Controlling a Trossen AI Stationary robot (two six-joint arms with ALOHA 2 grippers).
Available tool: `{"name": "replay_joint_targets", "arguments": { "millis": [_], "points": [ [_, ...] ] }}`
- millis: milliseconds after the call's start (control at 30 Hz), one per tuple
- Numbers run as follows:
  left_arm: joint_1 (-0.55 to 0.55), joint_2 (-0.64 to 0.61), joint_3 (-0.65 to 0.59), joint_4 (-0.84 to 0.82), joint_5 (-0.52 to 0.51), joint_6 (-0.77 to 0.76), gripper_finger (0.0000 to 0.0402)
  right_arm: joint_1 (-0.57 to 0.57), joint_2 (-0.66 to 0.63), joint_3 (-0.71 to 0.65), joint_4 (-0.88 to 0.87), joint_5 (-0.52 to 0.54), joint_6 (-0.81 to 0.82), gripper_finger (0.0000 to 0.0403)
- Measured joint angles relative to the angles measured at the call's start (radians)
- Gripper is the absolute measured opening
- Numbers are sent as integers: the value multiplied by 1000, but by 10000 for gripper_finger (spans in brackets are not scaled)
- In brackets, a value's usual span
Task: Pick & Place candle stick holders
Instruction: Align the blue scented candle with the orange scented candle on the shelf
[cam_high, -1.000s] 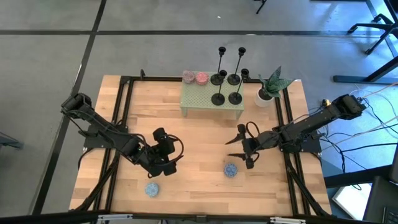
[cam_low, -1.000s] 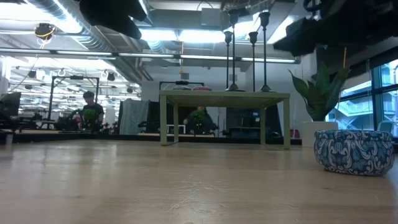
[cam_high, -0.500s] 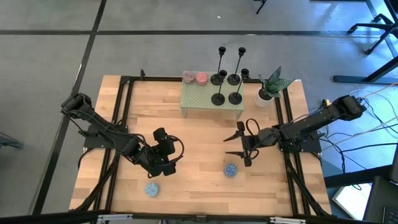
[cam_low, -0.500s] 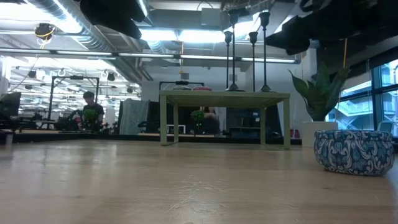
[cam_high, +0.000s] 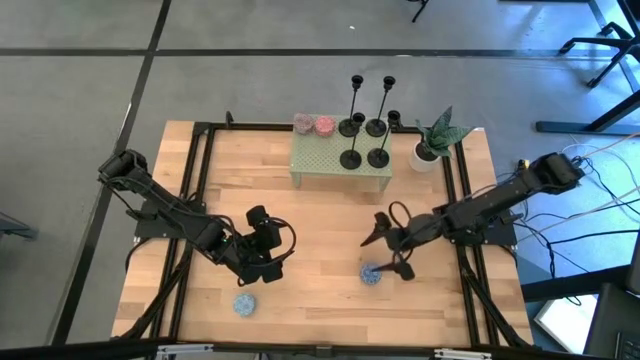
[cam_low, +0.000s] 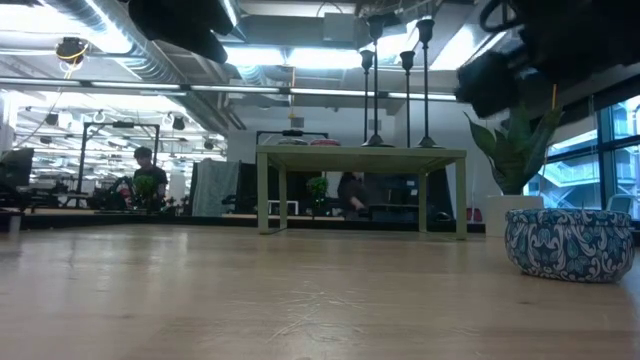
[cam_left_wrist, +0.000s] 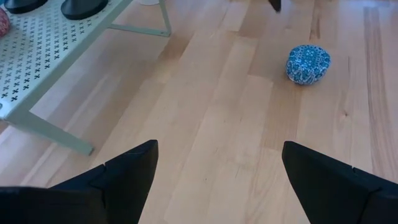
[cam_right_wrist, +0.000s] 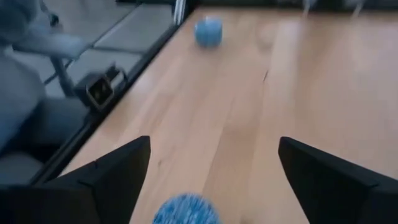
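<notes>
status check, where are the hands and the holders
Right hand open, above blue disc. Left hand open, idle mid-table. Four holders untouched on green stand. Nothing in the way.

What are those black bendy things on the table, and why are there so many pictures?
They are two robot arms, photographed at once by four cameras: one overhead, one at table height, one on each wrist. The left hand waits open over the wood. The right hand is open too, just above a blue speckled disc; another disc lies near the left arm. At the back, a little green table carries four black candle holders and two pink discs, with a potted plant beside it. Neither hand holds anything.
</notes>
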Motion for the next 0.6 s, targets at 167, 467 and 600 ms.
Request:
{"name": "replay_joint_targets", "arguments": {
  "millis": [167,467,600],
  "points": [
    [0,0,0,0,0,0,341,32,97,0,-35,0,56,362],
    [0,0,0,0,0,-9,341,84,238,0,3,0,72,362],
    [0,0,0,0,0,-8,341,104,261,0,24,0,78,362]
  ]
}}
